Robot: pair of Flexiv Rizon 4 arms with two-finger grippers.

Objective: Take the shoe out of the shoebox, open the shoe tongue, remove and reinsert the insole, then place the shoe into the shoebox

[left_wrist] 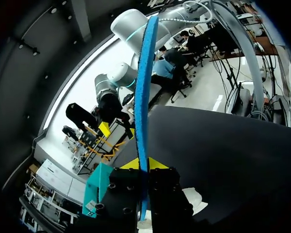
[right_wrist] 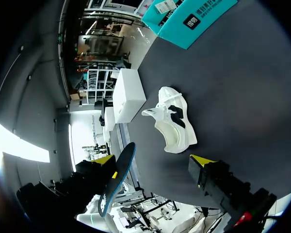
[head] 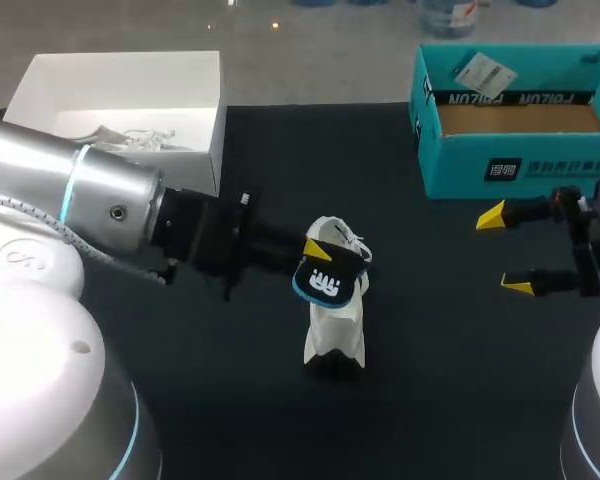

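Two boxes stand at the far side of the black table point(head: 450, 390). The teal shoebox point(head: 515, 165) is at our right, open at the top, and a white box point(head: 120, 90) at our left has something pale and crumpled inside. Between them and nearer to us, the white shoe point(head: 337, 335) with black markings rests on the table, outside both boxes. Our left gripper point(left_wrist: 141, 165) is clamped on the insole point(head: 327, 280), a dark piece with a bright blue edge and white print. In the left wrist view the yellow tips press it from both sides, and it stands edge-on ahead of the fingers. From above, the insole hangs over the laced end of the shoe. The right wrist view shows it held clear of the shoe, up off the table. Our right gripper point(head: 505, 252) hovers in front of the shoebox, well apart from the shoe. Its fingers are spread wide with nothing between them.
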